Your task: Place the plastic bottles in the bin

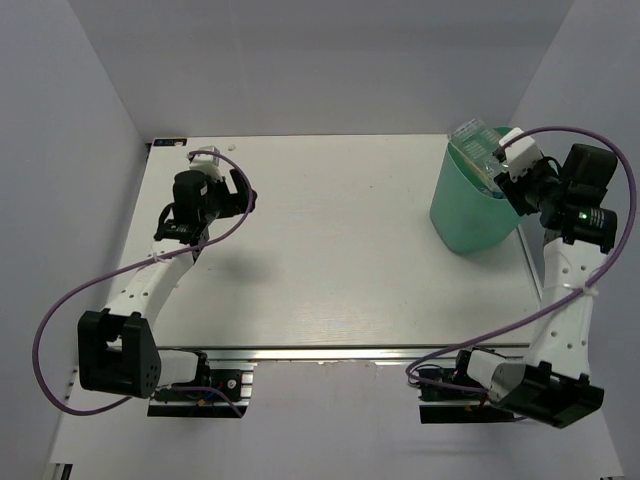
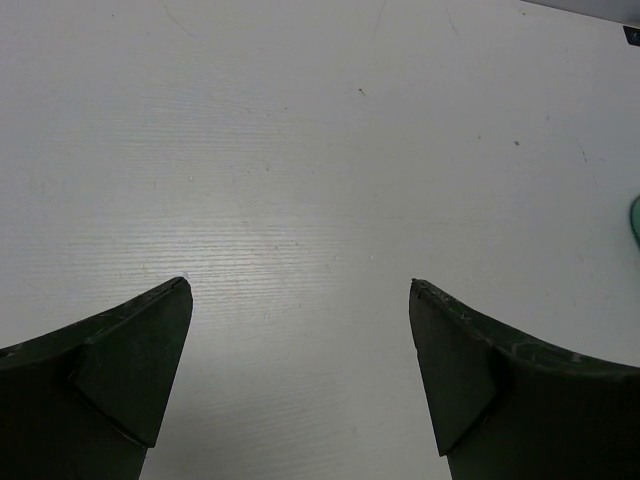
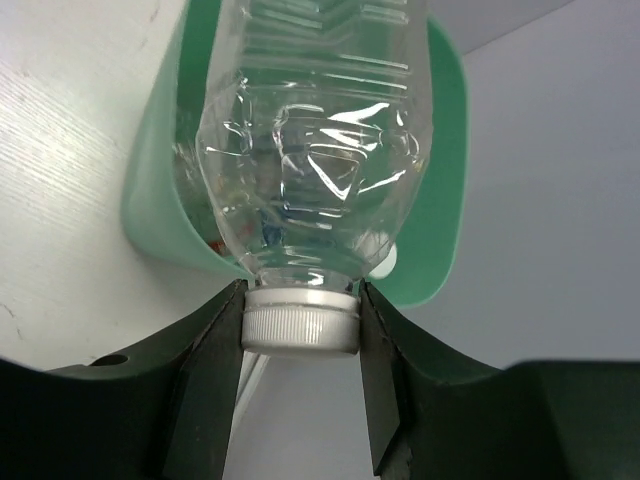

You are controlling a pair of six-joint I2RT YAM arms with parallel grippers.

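Observation:
The mint-green bin (image 1: 468, 215) stands at the table's far right. My right gripper (image 1: 503, 160) is shut on the white cap of a larger clear squarish bottle (image 1: 475, 148) and holds it over the bin's rim. In the right wrist view the fingers (image 3: 205, 380) clamp the cap (image 3: 300, 320), and the bottle body (image 3: 315, 140) points into the bin (image 3: 150, 180), where other bottles with red and blue bits show dimly. My left gripper (image 1: 240, 190) is open and empty over the bare far-left table; it also shows in the left wrist view (image 2: 300, 290).
Grey walls enclose the table on the left, back and right. The bin stands close to the right wall and the table's right edge. A sliver of the green bin (image 2: 635, 220) shows at the right edge of the left wrist view.

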